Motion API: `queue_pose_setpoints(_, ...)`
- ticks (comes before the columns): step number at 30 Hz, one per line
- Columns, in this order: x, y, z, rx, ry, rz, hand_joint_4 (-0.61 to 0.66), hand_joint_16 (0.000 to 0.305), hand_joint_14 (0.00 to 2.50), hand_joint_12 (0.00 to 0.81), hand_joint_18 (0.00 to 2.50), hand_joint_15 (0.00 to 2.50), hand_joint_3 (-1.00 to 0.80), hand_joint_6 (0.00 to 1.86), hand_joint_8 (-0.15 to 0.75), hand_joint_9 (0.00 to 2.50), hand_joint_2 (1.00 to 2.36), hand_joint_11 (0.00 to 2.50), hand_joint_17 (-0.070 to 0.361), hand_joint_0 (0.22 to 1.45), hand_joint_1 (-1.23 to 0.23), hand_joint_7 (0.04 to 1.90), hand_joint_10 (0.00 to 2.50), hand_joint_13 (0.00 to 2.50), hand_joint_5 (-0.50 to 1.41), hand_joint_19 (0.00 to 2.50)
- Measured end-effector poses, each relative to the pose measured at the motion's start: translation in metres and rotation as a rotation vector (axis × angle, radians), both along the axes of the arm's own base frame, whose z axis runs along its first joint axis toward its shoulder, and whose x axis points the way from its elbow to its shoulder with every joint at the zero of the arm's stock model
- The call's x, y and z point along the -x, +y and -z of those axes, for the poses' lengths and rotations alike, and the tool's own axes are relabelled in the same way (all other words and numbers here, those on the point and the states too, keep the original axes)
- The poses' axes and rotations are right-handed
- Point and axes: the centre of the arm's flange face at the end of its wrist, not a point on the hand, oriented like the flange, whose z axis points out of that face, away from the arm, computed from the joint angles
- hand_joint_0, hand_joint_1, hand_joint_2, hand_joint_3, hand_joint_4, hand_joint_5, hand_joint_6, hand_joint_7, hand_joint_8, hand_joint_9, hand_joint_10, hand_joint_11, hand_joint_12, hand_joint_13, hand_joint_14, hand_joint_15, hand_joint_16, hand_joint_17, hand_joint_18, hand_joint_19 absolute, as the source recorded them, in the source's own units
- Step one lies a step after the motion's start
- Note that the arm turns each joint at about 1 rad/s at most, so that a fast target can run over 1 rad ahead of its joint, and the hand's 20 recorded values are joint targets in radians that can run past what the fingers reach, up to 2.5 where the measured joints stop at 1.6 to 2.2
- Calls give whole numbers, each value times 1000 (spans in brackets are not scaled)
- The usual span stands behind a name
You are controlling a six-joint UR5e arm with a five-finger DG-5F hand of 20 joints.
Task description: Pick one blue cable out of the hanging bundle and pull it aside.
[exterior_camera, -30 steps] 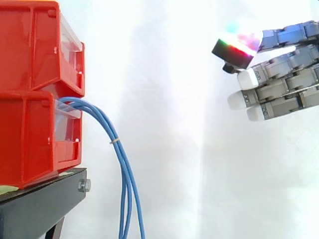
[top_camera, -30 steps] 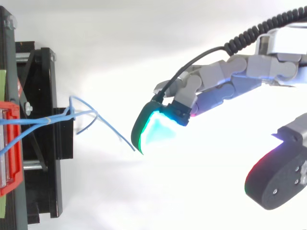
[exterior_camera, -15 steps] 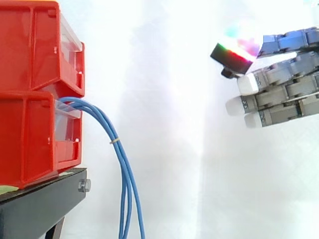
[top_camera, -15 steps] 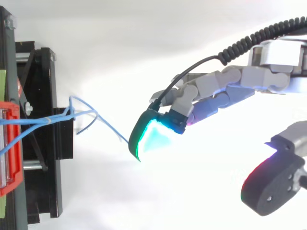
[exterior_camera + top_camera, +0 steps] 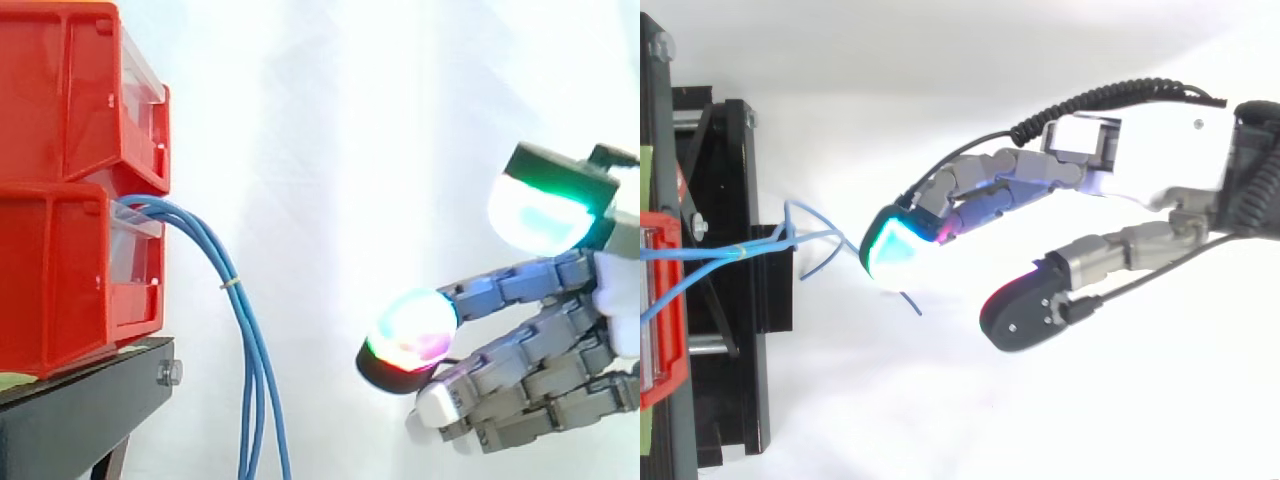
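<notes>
black stand point(image 5: 80, 410) bears the lower red bin point(image 5: 60, 280); an upper red bin point(image 5: 60, 90) sits on that.

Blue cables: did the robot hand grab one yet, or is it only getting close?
Done: the grey robot hand is level with the thin blue cables hanging from the lower red plastic bin, fingers straight and pointing at them. In hand: the reach; the side view shows a clear gap, so nothing is gripped. Left: close in, pinch one cable and pull it aside.
</notes>
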Motion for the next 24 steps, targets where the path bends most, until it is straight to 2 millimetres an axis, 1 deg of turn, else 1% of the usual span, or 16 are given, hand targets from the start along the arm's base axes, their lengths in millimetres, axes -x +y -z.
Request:
queue_pose_setpoints(9, -10, 1, 27, 20, -19, 75, 156, 33, 0, 294, 50, 6, -447, 502, 237, 585, 1004, 125, 75, 530, -564, 746, 4, 315, -211, 0)
queue_pose_setpoints(13, -13, -2, 44, 24, -12, 111, 158, 33, 0, 294, 53, 1, -449, 502, 238, 590, 1004, 135, 75, 531, -565, 744, 4, 321, -210, 0)
queue_pose_setpoints(15, -14, -5, 50, 24, -20, 131, 159, 33, 0, 295, 55, 8, -449, 502, 238, 590, 1004, 122, 75, 530, -565, 744, 4, 322, -209, 0)
queue_pose_setpoints(18, -17, -11, 52, 21, -46, 170, 161, 33, 0, 295, 56, 13, -450, 502, 238, 594, 1005, 129, 75, 530, -565, 741, 3, 324, -208, 0)
queue_pose_setpoints(24, -20, -23, 51, 13, -88, 224, 166, 33, 0, 296, 59, 10, -449, 502, 238, 603, 1004, 132, 75, 531, -567, 743, 4, 329, -205, 0)
